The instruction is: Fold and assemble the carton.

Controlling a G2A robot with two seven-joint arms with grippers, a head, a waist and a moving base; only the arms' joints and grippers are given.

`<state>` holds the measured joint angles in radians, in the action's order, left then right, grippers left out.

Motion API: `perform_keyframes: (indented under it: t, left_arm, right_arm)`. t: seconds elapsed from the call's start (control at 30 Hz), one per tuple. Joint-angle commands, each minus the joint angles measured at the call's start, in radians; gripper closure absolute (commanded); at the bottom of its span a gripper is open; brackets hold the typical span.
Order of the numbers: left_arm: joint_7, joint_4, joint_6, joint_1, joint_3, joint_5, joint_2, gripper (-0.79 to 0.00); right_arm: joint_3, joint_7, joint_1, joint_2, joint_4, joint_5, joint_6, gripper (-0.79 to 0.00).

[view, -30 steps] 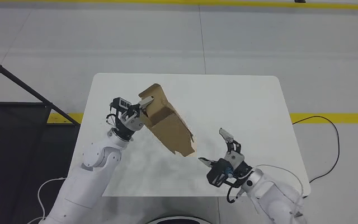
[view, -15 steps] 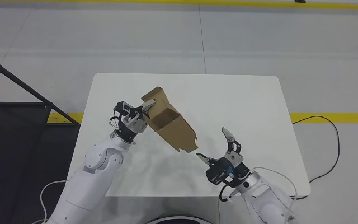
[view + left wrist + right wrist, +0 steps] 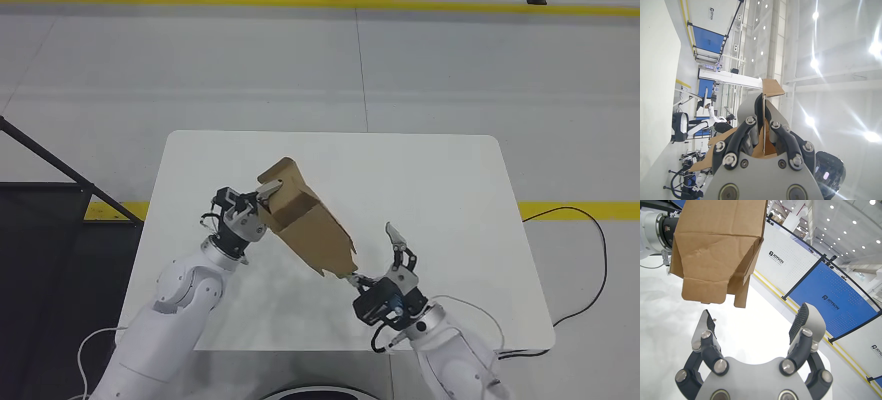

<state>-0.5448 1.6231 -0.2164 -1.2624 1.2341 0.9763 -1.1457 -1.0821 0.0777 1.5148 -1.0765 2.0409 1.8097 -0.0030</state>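
The carton [image 3: 305,222] is opened into a tube and hangs tilted above the left half of the table [image 3: 440,170] — one wall is pinched tight in the left gripper [image 3: 763,106]. Its lower flaps dangle unfolded, so the bottom is not yet closed; I judge the task well short of done. The right gripper [image 3: 755,311], fingers spread wide and holding nothing, sits just under those flaps — well placed, I think, to fold them.
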Motion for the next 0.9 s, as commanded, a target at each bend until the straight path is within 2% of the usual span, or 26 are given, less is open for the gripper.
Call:
perform_keyframes:
  t: [0.0, 0.27, 0.53, 0.67, 0.7, 0.77, 0.87]
  left_arm:
    - [0.0, -0.001, 0.01, -0.001, -0.003, 0.019, -0.003, 0.0]
    - [-0.003, -0.009, 0.04, 0.004, -0.001, 0.061, -0.014, 0.0]
    - [-0.026, -0.015, 0.08, 0.004, 0.007, 0.102, -0.021, 0.0]
    - [-0.038, -0.019, 0.09, 0.004, 0.009, 0.113, -0.025, 0.0]
    - [-0.041, -0.02, 0.093, 0.004, 0.01, 0.113, -0.026, 0.0]
    - [-0.05, -0.021, 0.098, 0.004, 0.011, 0.114, -0.027, 0.0]
    - [-0.056, -0.022, 0.104, 0.003, 0.012, 0.114, -0.029, 0.0]
  right_arm:
    - [0.009, 0.018, -0.004, -0.005, -0.008, -0.004, 0.025, -0.785]
    - [0.011, 0.105, -0.009, -0.018, -0.026, -0.074, 0.053, -0.785]
    - [0.001, 0.123, -0.027, -0.029, -0.029, -0.105, 0.048, -0.773]
    - [0.007, 0.13, -0.05, -0.035, -0.038, -0.12, 0.034, -0.714]
    - [0.011, 0.133, -0.057, -0.037, -0.04, -0.128, 0.03, -0.665]
    - [0.018, 0.142, -0.071, -0.042, -0.048, -0.139, 0.026, -0.616]
    - [0.027, 0.151, -0.089, -0.048, -0.054, -0.147, 0.021, -0.582]
